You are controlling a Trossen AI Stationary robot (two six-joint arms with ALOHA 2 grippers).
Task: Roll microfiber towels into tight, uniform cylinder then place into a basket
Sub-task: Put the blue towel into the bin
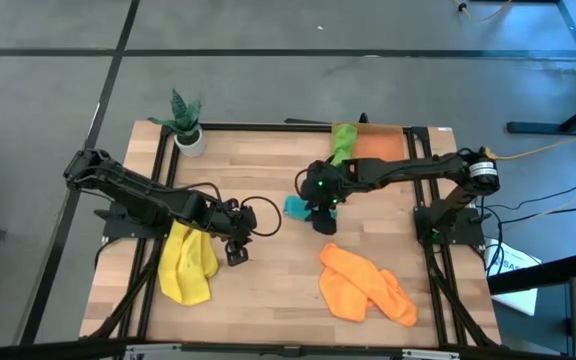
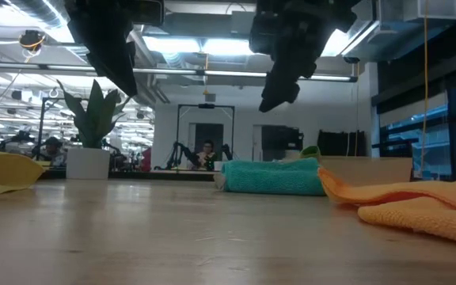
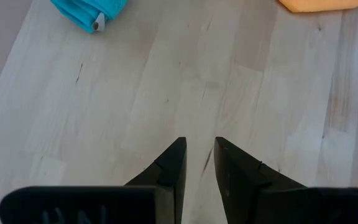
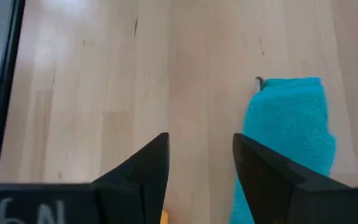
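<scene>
The teal towel (image 1: 295, 207) lies rolled into a cylinder on the table's middle; it also shows in the low view (image 2: 271, 176) and the right wrist view (image 4: 291, 124). My right gripper (image 1: 325, 224) hangs open above the roll, with nothing between its fingers (image 4: 201, 143). My left gripper (image 1: 236, 254) hovers open over bare wood beside the yellow towel (image 1: 186, 265), its fingers (image 3: 199, 149) a narrow gap apart. A crumpled orange towel (image 1: 366, 285) lies near the front right. The green towel (image 1: 342, 142) lies at the left end of the orange basket (image 1: 383, 146).
A small potted plant (image 1: 188, 125) stands at the far left corner. A black frame rail runs along the table's edges (image 1: 268, 126). Bare wood lies between the yellow and orange towels (image 1: 268, 290).
</scene>
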